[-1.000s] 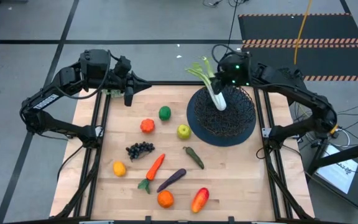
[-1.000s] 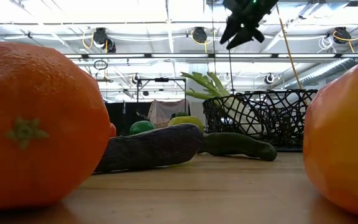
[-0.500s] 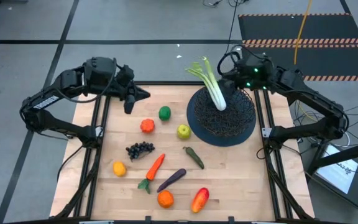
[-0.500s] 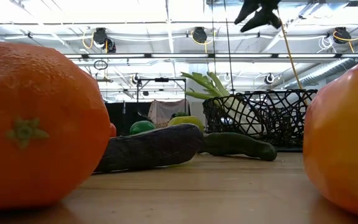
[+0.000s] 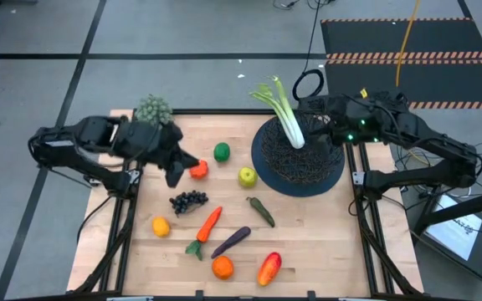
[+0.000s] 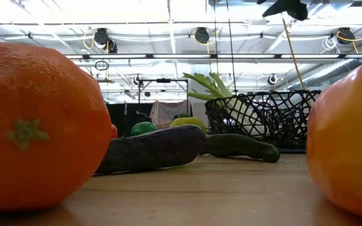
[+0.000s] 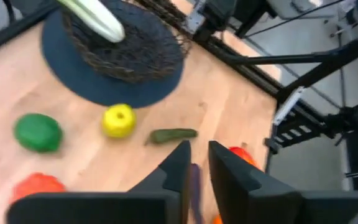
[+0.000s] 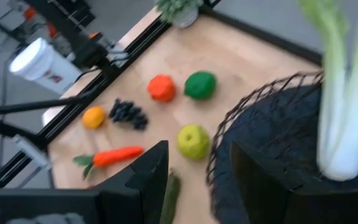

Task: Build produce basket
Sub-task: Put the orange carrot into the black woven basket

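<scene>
Wooden table (image 5: pixel 308 242): tomato (image 5: pixel 197 170) just beside left pincer (image 5: pixel 176 167), its fingers apart.

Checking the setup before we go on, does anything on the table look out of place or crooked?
Only the leek: it leans in the basket, white end inside, green leaves hanging out over the far rim. The other produce lies loose on the table, nothing spilled or damaged. The bushy clump sits at the far left corner.
</scene>
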Robot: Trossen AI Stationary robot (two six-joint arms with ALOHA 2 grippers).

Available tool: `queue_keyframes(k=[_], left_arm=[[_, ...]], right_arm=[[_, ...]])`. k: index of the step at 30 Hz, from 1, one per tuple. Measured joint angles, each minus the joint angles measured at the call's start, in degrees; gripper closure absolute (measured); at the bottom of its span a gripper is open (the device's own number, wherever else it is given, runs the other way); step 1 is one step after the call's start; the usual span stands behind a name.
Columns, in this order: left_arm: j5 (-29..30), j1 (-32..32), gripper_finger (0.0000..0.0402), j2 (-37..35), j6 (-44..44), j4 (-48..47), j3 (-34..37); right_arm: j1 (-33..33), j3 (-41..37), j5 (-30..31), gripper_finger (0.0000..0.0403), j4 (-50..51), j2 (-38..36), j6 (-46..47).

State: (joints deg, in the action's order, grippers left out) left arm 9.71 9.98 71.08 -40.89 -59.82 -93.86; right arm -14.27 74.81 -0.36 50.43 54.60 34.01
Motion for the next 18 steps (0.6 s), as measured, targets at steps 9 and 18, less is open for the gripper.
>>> queue_keyframes(k=[9, 18], left_arm=[[10.13, 14.79, 0.025, 7.8, -14.13, -0.63, 0.04], [1.36, 16.91, 0.0238, 20.62, -35.67, -10.46, 0.06]], right_arm=[[9.24, -5.81, 0.0, 0.0236, -3.42, -3.36, 6.14], [14.42, -7.06, 0.02, 0.0236, -6.27, -3.73, 8.11]])
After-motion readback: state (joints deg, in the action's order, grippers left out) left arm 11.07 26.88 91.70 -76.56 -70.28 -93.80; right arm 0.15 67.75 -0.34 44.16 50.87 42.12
